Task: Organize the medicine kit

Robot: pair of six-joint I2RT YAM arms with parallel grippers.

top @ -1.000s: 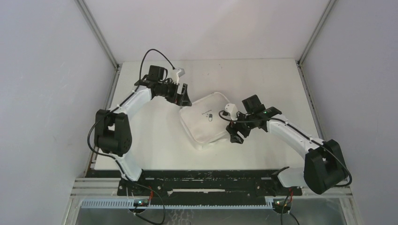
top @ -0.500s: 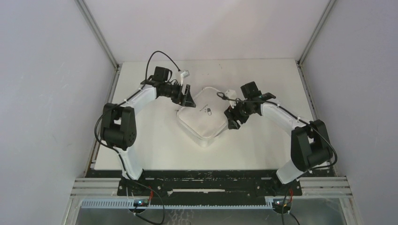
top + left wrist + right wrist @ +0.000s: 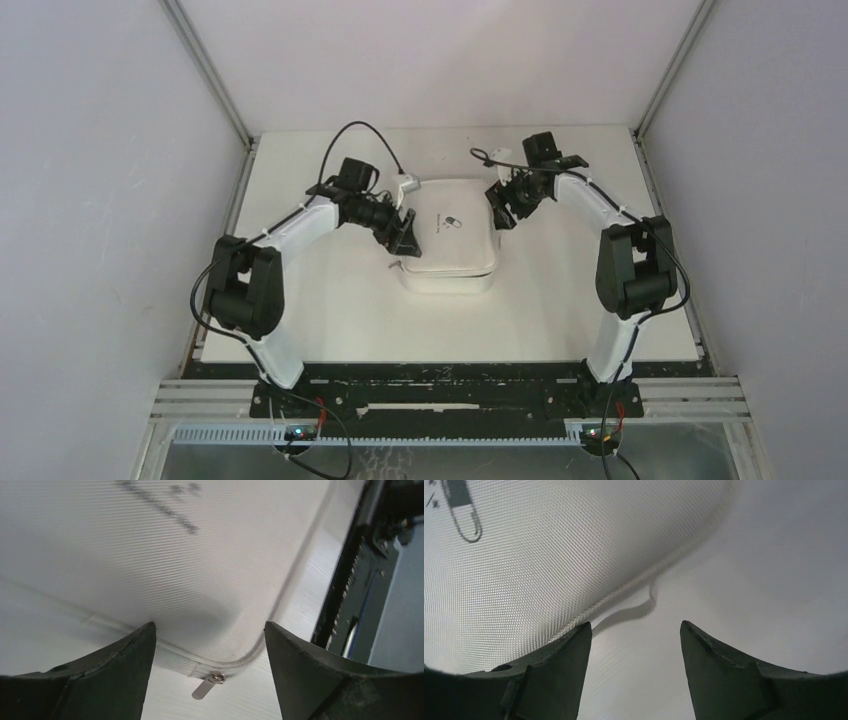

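Lying closed between the left gripper [image 3: 406, 240] and right gripper [image 3: 500, 208], both with jaws apart and empty, the medicine kit [image 3: 448, 235] appeared light and soft, best gripped at the zip pull [image 3: 205, 687] on its left side.

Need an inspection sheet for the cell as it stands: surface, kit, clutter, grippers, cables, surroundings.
Surface: white table, matte.
Job's things: medicine kit lies flat mid-table, lid shut, pill logo facing up; zipper pull hangs at one corner.
Clutter: nothing seen.
Grippers: left gripper open, at the kit's left edge by the zipper-pull corner; right gripper open, at the kit's far right corner. Neither holds anything.
Cables: black cable arches over the left arm; a shorter loop sits by the right wrist.
Surroundings: grey walls around the table; black mounting rail at the near edge.
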